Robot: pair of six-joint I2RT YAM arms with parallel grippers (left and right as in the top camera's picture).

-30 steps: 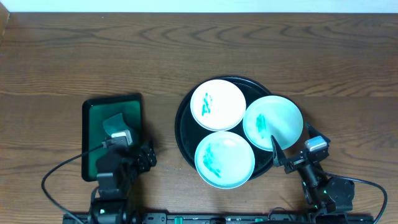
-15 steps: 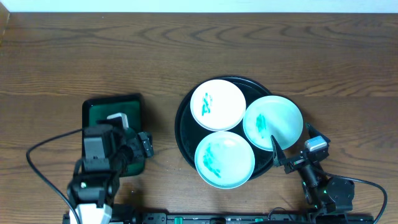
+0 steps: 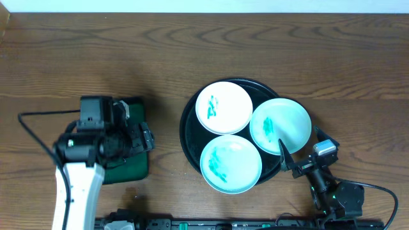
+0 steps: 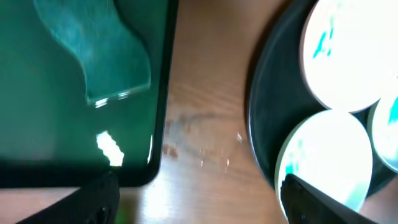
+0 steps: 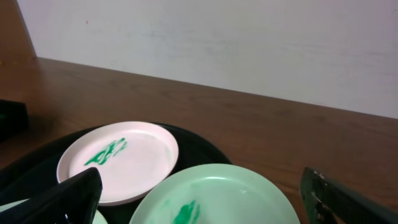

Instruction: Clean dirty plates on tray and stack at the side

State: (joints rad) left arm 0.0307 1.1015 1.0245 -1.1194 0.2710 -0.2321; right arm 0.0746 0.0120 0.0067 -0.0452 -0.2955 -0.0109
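Three plates with green smears lie on the round black tray [image 3: 186, 131]: a white plate [image 3: 223, 107] at the back, a mint plate [image 3: 280, 126] at the right overhanging the rim, and a mint plate [image 3: 231, 163] at the front. My left gripper [image 3: 142, 137] hangs open and empty over the right edge of the green tray, pointing toward the black tray [image 4: 261, 106]; its view shows the white plate [image 4: 348, 56] and the front mint plate [image 4: 323, 155]. My right gripper [image 3: 300, 145] stands open and empty by the right mint plate [image 5: 217, 199], behind which sits the white plate [image 5: 118, 158].
A rectangular green tray [image 3: 131, 167] lies left of the black tray, partly under my left arm. A teal scraper [image 4: 102, 43] rests in the green tray [image 4: 50, 124]. Bare wooden table [image 3: 204, 51] stretches behind both trays. Cables trail along the front edge.
My left arm has risen and turned, still hanging over the green tray. The right arm and the plates have not moved.
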